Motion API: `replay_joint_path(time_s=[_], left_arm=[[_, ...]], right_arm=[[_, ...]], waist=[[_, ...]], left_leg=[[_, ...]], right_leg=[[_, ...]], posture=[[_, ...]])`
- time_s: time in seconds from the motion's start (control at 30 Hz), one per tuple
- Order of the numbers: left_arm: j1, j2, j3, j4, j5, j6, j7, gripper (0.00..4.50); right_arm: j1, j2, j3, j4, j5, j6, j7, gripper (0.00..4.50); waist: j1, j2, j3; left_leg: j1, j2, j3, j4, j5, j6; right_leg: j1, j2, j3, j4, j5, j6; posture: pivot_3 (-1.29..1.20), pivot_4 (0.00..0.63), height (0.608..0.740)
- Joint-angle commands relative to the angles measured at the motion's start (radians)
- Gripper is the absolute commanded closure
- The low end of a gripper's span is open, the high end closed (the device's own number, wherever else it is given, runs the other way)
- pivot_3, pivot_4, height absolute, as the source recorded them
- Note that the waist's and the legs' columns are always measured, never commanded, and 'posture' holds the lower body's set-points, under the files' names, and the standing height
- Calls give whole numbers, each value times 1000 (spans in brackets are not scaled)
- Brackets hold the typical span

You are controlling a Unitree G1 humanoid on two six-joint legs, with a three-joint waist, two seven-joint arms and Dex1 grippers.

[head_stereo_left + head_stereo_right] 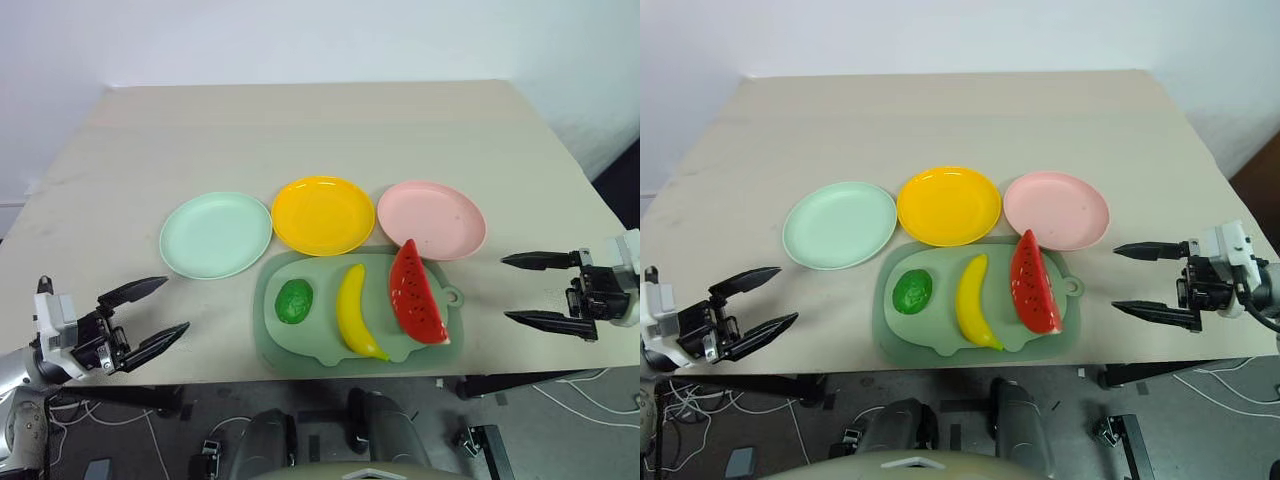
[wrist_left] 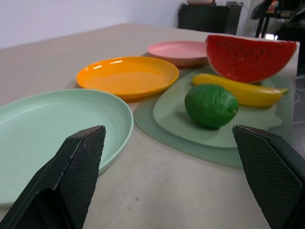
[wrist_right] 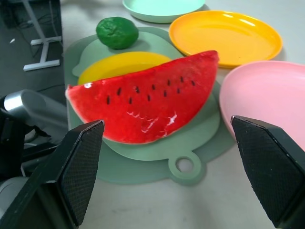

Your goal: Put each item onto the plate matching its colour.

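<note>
On a sage-green mat (image 1: 330, 345) near the table's front edge lie three toy foods: a bumpy green fruit (image 1: 294, 301), a yellow banana (image 1: 355, 312) and a red watermelon slice (image 1: 415, 292). Just behind the mat stand the mint green plate (image 1: 215, 234), the yellow plate (image 1: 322, 214) and the pink plate (image 1: 432, 218), all bare. My left gripper (image 1: 152, 318) hovers open over the front left edge, pointing toward the mat. My right gripper (image 1: 525, 290) stands open at the right of the mat, facing the watermelon (image 3: 147, 102). Neither holds anything.
The beige table (image 1: 320, 130) stretches back behind the plates to a pale wall. Below the front edge are cables and a dark stand on the floor (image 1: 520, 400).
</note>
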Motion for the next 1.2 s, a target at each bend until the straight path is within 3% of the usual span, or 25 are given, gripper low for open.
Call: replay_joint_path(time_s=[0.03,0.23,0.47,0.6,0.77,0.9,1.03,1.2], left_arm=[[-16,23,12,-2,-2,-13,-13,18],[-14,24,-12,-41,3,-11,-21,18],[8,28,-77,-82,37,-31,-57,18],[-9,37,-98,-83,47,-33,-57,18],[-24,34,-114,-89,51,-25,-42,18],[-22,7,-117,-100,39,-13,-3,18],[-27,-3,-124,-87,45,-22,-1,18],[-38,-9,-128,-69,48,-27,-3,18]], right_arm=[[-24,-23,-9,-31,31,-1,1,0],[-1,-37,-47,-146,78,118,-13,0],[39,-53,-88,-394,149,396,-206,0],[-23,-78,-41,-479,184,602,-351,0],[-112,-110,65,-559,120,762,-514,0],[-316,-119,207,-571,165,1119,-672,0],[-486,-8,225,-526,192,1336,-807,0],[-554,84,213,-527,205,1521,-895,0]], waist=[[0,0,0],[0,0,0],[1,0,0],[0,0,0],[-1,0,0],[-4,0,0],[-3,-1,0],[0,-1,0]], left_leg=[[0,0,0,0,0,0],[0,0,0,0,0,0],[0,2,0,0,0,0],[-1,2,0,0,0,0],[-2,2,0,0,0,0],[-3,2,0,0,0,0],[-9,2,0,1,0,0],[-16,0,-1,3,0,0]], right_leg=[[0,0,0,0,0,0],[0,0,0,0,0,0],[0,0,0,0,0,0],[-1,0,0,0,0,0],[-3,0,0,0,0,0],[-4,0,1,0,0,0],[-9,0,1,0,0,-1],[-14,0,0,1,1,0]], posture=[[0,150,736],[0,150,736],[0,150,736],[0,150,736],[0,150,736],[0,150,736],[0,150,736],[0,150,736]])
